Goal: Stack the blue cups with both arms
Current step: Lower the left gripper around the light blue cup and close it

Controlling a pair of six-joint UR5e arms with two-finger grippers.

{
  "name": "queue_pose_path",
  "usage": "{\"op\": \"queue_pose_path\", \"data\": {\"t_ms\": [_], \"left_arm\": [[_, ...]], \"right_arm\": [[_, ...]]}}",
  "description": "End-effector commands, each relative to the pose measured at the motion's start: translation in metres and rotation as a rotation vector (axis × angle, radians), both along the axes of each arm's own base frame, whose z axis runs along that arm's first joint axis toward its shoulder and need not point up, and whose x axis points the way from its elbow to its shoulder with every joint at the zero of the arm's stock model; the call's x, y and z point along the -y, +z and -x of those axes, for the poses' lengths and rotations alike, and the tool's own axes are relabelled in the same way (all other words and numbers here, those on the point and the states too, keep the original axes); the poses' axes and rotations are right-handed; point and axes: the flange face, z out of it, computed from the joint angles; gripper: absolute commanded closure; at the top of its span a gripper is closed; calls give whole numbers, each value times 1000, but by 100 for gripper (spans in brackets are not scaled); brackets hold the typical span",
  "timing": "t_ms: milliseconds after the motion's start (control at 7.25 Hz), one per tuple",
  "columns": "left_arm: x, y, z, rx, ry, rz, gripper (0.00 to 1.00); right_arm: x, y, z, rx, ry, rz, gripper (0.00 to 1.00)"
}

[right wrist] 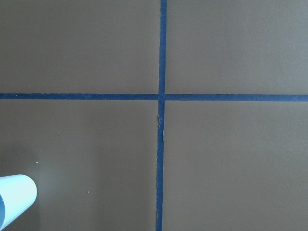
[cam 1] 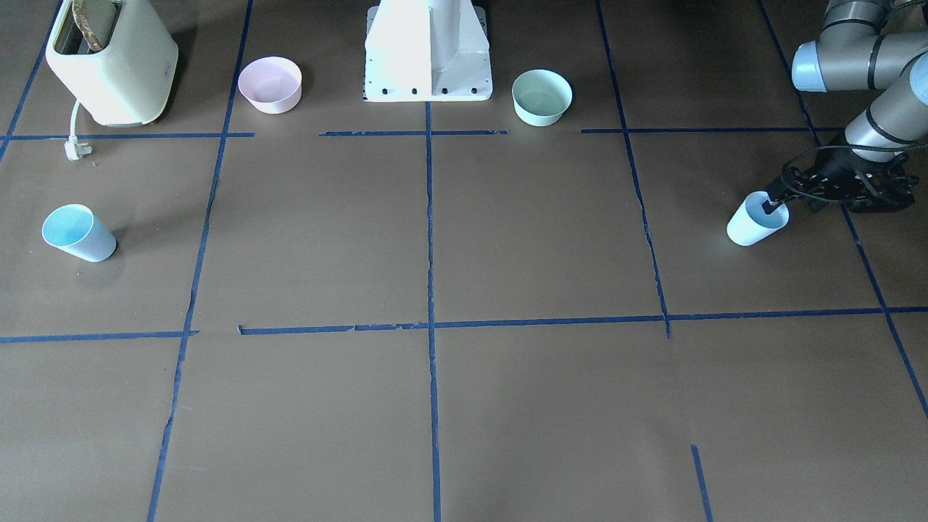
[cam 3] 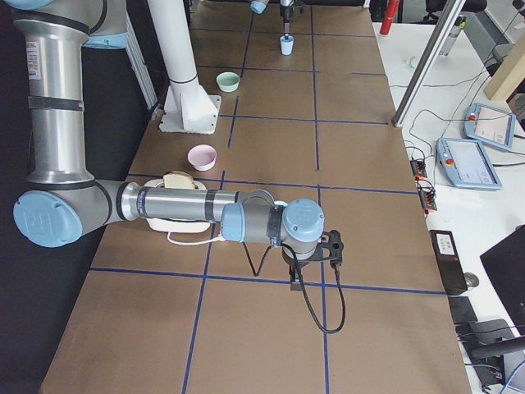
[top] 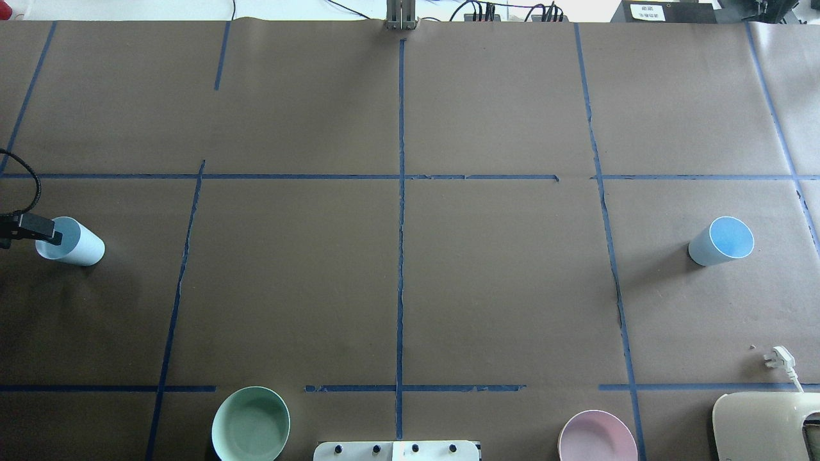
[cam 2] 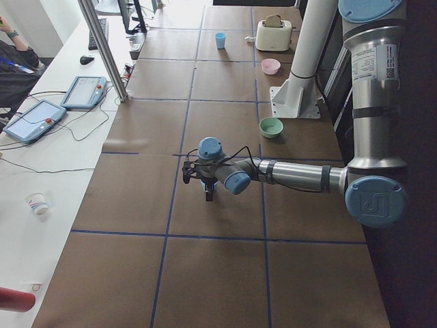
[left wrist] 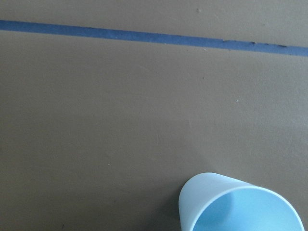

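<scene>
One blue cup point(cam 1: 754, 226) stands upright at the robot's far left; it also shows in the overhead view point(top: 72, 243) and the left wrist view point(left wrist: 240, 207). My left gripper point(cam 1: 794, 208) points down at its outer rim, jaws apart. One finger point(top: 40, 229) dips inside the rim and the other is outside the wall. The second blue cup point(cam 1: 78, 232) stands at the far right, also seen in the overhead view point(top: 722, 241) and the right wrist view point(right wrist: 14, 202). My right gripper point(cam 3: 308, 264) hangs high above the table, off to one side of that cup; it is open.
A mint-green bowl point(top: 250, 423) and a pink bowl point(top: 597, 438) flank the white pedestal point(cam 1: 428, 51). A cream toaster point(cam 1: 112, 61) with its plug point(cam 1: 76, 148) stands at the near right corner. Blue tape lines grid the brown table.
</scene>
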Motion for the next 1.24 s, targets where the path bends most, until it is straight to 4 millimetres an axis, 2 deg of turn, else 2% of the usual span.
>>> {"op": "queue_pose_path", "data": {"t_ms": [0,276,414,552,690,828,966,1103], "left_arm": [[0,3,-9,1,15,4,6],[0,2,-10,-2,5,17,69],[2,0,-11,-6,-10,35,88],[6,-7,-14,-18,-8,31,96],[7,-10,-15,-20,-16,45,100],[4,-22,-17,-62,-8,79,100],[3,-45,-21,-110,7,119,100],[16,-89,-29,-111,-13,148,100]], "right_arm": [[0,0,0,-1,0,0,0],[0,0,0,-1,0,0,0],[0,0,0,-1,0,0,0],[0,0,0,1,0,0,0],[0,0,0,1,0,0,0],[2,-2,0,-1,2,-2,0],[5,-9,0,0,3,-15,0],[6,-23,0,-2,3,-44,0]]}}
